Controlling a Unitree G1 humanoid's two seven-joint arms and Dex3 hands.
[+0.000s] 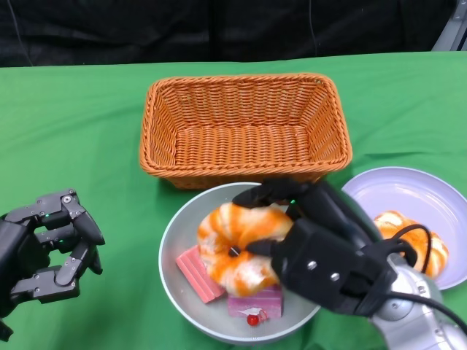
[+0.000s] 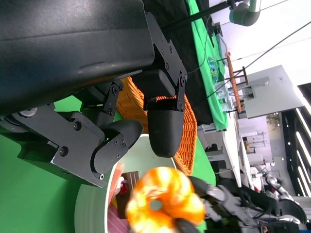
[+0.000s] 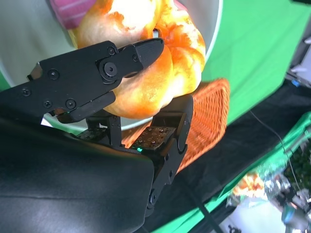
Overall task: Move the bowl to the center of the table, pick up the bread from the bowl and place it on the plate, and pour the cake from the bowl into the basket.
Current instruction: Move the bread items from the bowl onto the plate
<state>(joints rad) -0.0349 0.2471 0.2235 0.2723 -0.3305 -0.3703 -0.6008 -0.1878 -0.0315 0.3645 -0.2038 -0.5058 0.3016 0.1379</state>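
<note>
The grey bowl (image 1: 179, 233) sits in front of the wicker basket (image 1: 244, 127). An orange and white bread ring (image 1: 233, 244) is held above it, and it holds pink cake pieces (image 1: 197, 273). My right hand (image 1: 321, 255) grips the bread ring, fingers over its far side and thumb at its near side. The right wrist view shows the bread (image 3: 146, 73) pinched between the fingers (image 3: 97, 77) over the bowl (image 3: 214, 29). The bread is lifted. The lavender plate (image 1: 408, 197) lies to the right. My left hand (image 1: 51, 244) hovers at the lower left, fingers nearly closed and holding nothing.
A second orange bread (image 1: 430, 248) lies on the plate, partly behind my right wrist and its cable. The left wrist view shows the left hand (image 2: 121, 97), the basket (image 2: 187, 126) and the bread (image 2: 163, 199). Green cloth covers the table (image 1: 73, 146).
</note>
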